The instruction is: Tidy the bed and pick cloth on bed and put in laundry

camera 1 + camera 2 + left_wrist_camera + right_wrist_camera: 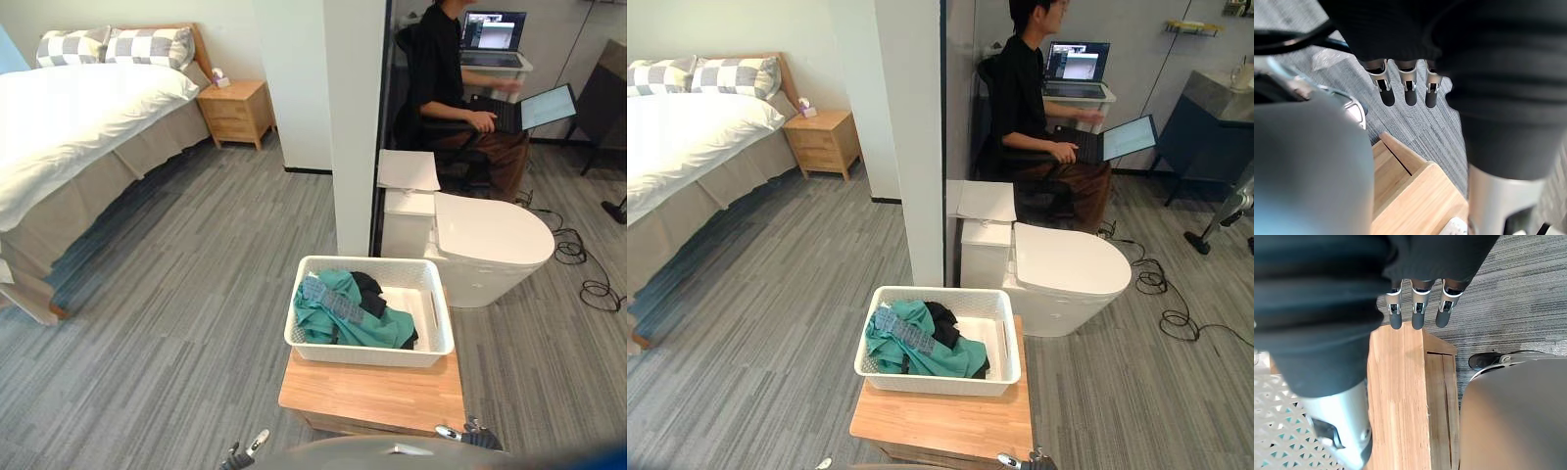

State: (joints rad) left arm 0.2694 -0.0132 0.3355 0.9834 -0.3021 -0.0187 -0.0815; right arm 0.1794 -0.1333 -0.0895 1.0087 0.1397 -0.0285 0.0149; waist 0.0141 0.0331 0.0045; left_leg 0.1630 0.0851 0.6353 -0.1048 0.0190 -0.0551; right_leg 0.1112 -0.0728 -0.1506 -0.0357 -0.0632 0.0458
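The left hand hangs straight-fingered and relaxed, holding nothing, by a corner of the low wooden table. The right hand is equally slack and empty over the table's edge. On the table sits a white basket holding teal cloth and a dark piece. The bed, with 2 checked pillows, stands well apart to the left.

A basket is set on the desk in the foreground, with clothes piled in its left part. Behind it a wall is found, with a toilet to its right and a seated person farther back. The bed is placed far left, a nightstand beside its head.
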